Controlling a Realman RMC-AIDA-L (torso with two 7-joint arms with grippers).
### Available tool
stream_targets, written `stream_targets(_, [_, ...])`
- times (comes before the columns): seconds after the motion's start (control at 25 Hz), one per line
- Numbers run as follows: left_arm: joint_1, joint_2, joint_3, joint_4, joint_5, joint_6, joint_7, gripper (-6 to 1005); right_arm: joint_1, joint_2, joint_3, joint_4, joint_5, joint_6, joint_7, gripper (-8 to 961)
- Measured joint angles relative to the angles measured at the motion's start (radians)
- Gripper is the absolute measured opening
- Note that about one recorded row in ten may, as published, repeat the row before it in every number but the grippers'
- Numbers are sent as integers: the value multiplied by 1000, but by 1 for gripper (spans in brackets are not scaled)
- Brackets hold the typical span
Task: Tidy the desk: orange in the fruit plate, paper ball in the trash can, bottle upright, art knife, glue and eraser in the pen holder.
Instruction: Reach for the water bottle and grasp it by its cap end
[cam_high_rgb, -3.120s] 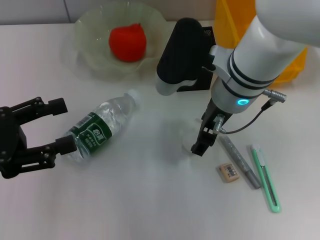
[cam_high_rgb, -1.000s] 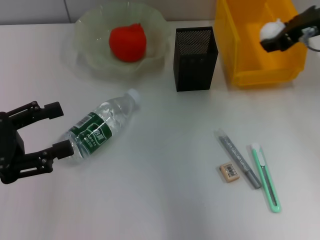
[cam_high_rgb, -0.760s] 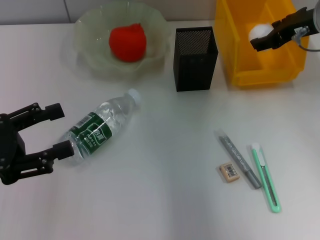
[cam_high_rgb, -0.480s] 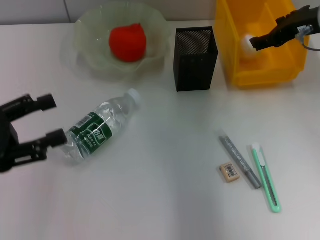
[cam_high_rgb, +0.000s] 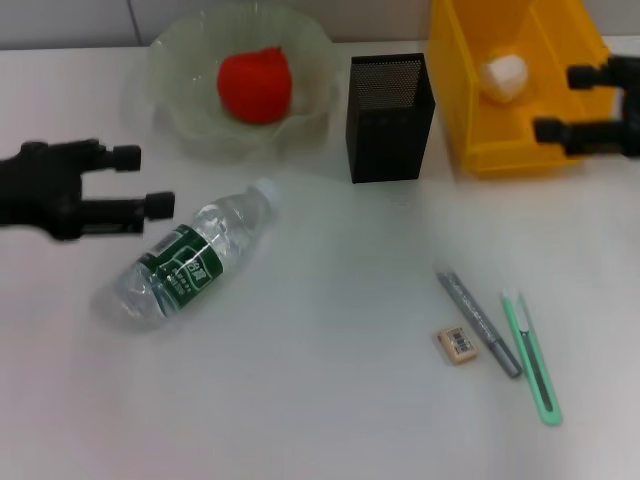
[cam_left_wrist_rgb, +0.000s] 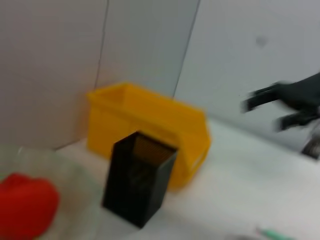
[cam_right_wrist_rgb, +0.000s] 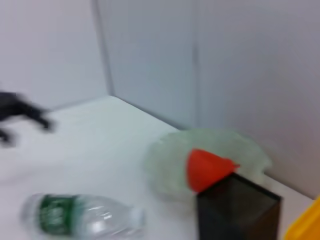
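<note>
Crumpled white paper ball (cam_high_rgb: 505, 75) lies inside the yellow trash can (cam_high_rgb: 470, 120). Right gripper (cam_high_rgb: 560, 103) is spread, holding nothing. Left gripper (cam_high_rgb: 145, 180) likewise spread, beside the lying bottle (cam_high_rgb: 190, 262).

The surface (cam_high_rgb: 330, 400) is viewed steeply from above by the head camera. Both wrist cameras are aimed low and level across it; the pen holder (cam_high_rgb: 391, 117) is shared by all three views.

I see a big white table (cam_high_rgb: 320, 400) under me. It is smooth and a little shiny from the light. Behind it stands a pale grey wall (cam_left_wrist_rgb: 140, 45). The wall is made of flat panels, with thin dark lines (cam_right_wrist_rgb: 102, 65) running up between them.
</note>
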Motion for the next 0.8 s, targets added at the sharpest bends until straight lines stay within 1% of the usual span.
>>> stream_targets(0.04, [0, 0, 0, 0, 0, 0, 0, 754, -20, 0, 23, 0, 22, -45, -36, 842])
stream_targets(0.08, [-53, -12, 27, 84, 103, -27, -111, 754, -40, 1, 44, 1, 36, -89, -72, 842])
stream_targets(0.12, [-67, -11, 41, 94, 122, -32, -138, 753, -55, 2, 59, 2, 40, -120, -97, 842])
stream_targets(0.16, [-67, -11, 41, 94, 122, -32, -138, 752, -68, 5, 71, 4, 44, -152, -121, 842])
stream_targets(0.2, [-134, -7, 114, 137, 203, -57, -260, 752, -82, 8, 87, 6, 45, -186, -153, 842])
stream_targets(0.24, [-145, -7, 125, 143, 219, -61, -275, 751, -93, 9, 100, 9, 45, -212, -174, 842])
stream_targets(0.32, [-199, -9, 179, 166, 306, -79, -352, 750, -110, 11, 121, 18, 48, -264, -212, 842])
stream_targets(0.36, [-229, -10, 218, 170, 349, -90, -388, 749, -118, 12, 131, 27, 51, -288, -226, 842])
stream_targets(0.4, [-243, -11, 241, 171, 371, -98, -408, 749, -124, 12, 142, 35, 54, -308, -235, 842])
stream_targets(0.48, [-283, -12, 330, 164, 427, -132, -481, 747, -134, 11, 158, 53, 56, -343, -247, 842])
stream_targets(0.52, [-304, -13, 390, 158, 466, -164, -531, 747, -141, 11, 165, 61, 55, -360, -252, 842])
stream_targets(0.56, [-313, -14, 417, 155, 483, -178, -551, 746, -146, 11, 169, 67, 54, -371, -256, 842])
stream_targets(0.64, [-343, -18, 507, 144, 547, -228, -626, 745, -164, 11, 174, 73, 55, -391, -276, 842])
stream_targets(0.72, [-371, -20, 564, 123, 591, -256, -682, 743, -179, 12, 181, 74, 57, -397, -292, 842])
stream_targets(0.8, [-410, -21, 595, 76, 617, -268, -718, 742, -186, 13, 191, 77, 58, -399, -297, 842])
